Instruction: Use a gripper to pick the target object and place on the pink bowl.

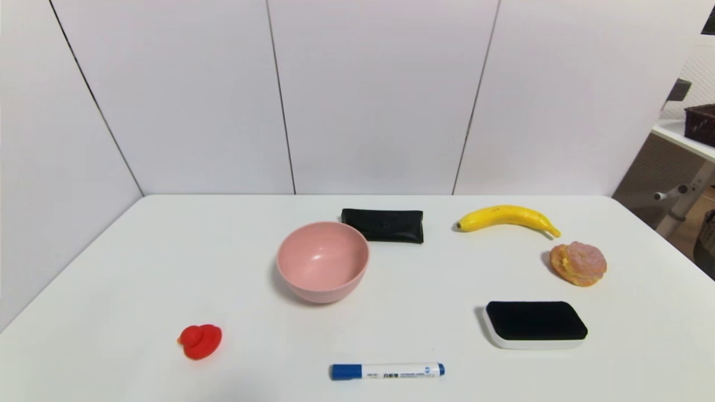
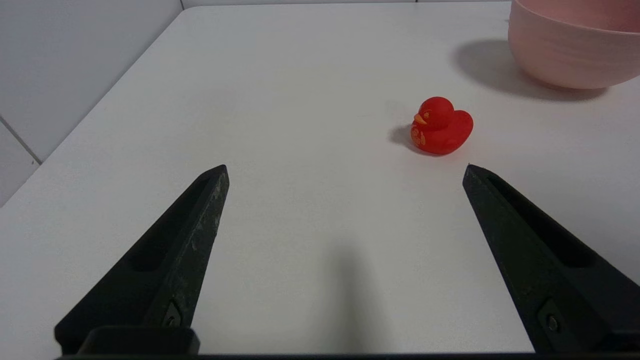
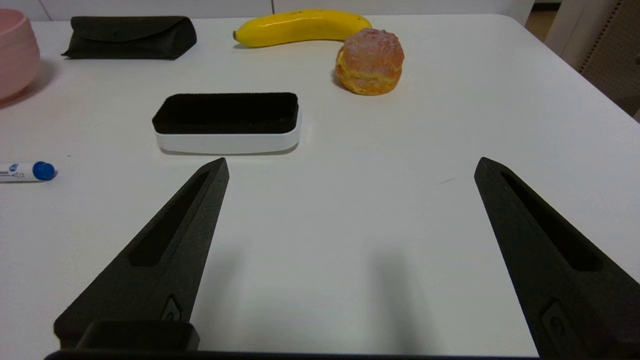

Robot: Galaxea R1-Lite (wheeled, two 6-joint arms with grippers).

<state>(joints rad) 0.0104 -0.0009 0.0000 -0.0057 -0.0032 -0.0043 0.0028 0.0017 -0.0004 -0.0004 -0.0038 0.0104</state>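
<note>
1. Both black two-fingered grippers hang low over the near edge of the white table (image 1: pixel 111 268), outside the head view; the left gripper (image 2: pixel 345 170) has its fingers spread wide and holds nothing, and the right gripper (image 3: pixel 350 165) is spread wide likewise.
2. Nearest lie a white marker with a blue cap (image 1: pixel 386 371) and a small red rubber duck (image 1: pixel 200 340) on the left.
3. On the right sits a white eraser block with a black felt top (image 1: pixel 535 324).
4. Farther back, the round matte pale-pink bowl (image 1: pixel 323 261) stands upright at the middle, with a round orange-pink pastry (image 1: pixel 578 263) well to its right.
5. Farthest, a flat black pouch (image 1: pixel 383 225) lies just behind the bowl.
6. To the pouch's right rests the long curved yellow banana (image 1: pixel 507 218), glossy, faintly speckled, with a dark tip, just behind the pastry and well apart from the bowl.
</note>
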